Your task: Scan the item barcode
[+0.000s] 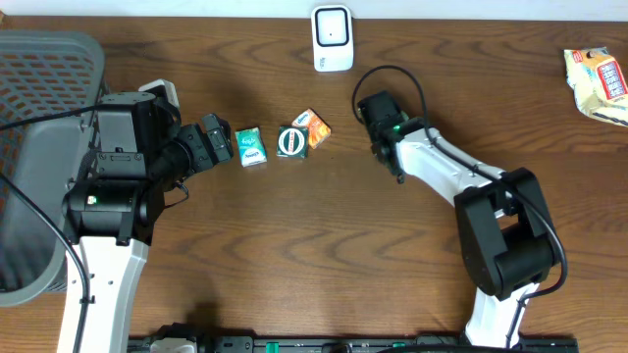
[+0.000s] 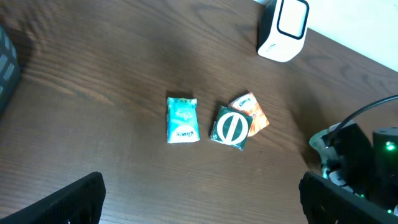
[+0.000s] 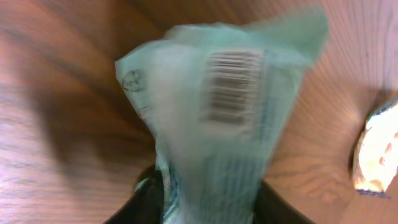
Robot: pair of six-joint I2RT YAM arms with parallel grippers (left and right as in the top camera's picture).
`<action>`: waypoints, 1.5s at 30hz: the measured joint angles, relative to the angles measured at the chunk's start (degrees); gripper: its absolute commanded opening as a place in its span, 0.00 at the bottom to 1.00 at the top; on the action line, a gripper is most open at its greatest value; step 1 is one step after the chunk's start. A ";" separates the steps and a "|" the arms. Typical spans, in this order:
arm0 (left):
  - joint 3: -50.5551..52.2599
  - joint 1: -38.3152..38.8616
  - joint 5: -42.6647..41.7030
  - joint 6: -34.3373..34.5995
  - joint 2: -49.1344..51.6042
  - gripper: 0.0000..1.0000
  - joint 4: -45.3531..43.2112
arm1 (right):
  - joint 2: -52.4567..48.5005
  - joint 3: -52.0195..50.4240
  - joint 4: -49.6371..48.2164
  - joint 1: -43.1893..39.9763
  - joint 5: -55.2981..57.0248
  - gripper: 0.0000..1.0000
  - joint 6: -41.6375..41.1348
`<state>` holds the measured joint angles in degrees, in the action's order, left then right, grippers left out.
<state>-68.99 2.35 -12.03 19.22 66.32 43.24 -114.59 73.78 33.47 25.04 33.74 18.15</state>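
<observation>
In the right wrist view a pale green packet [image 3: 217, 112] fills the frame, blurred, its barcode [image 3: 231, 87] facing the camera. It stands between the parted fingers of my right gripper [image 3: 208, 202], which flank its lower end loosely. From overhead that gripper [image 1: 377, 116] hovers right of the white scanner [image 1: 332, 37], and the packet is hidden beneath it. My left gripper [image 1: 218, 139] is wide open and holds nothing. It sits just left of a teal packet [image 1: 251, 146], a dark green packet [image 1: 291, 141] and an orange packet [image 1: 315, 128].
A grey basket [image 1: 39, 118] stands at the left edge. A yellow snack bag [image 1: 599, 83] lies at the far right, and its edge shows as a pale shape [image 3: 376, 155] in the right wrist view. The scanner [image 2: 283, 30] also appears beyond the three packets in the left wrist view.
</observation>
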 measured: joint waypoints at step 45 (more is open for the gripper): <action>0.00 0.00 0.00 0.00 0.00 0.98 0.00 | -0.07 5.20 1.07 12.70 -14.86 0.61 -1.20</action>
<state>-68.99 2.35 -12.03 19.22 66.32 43.24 -114.65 78.98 34.54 37.74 18.87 16.95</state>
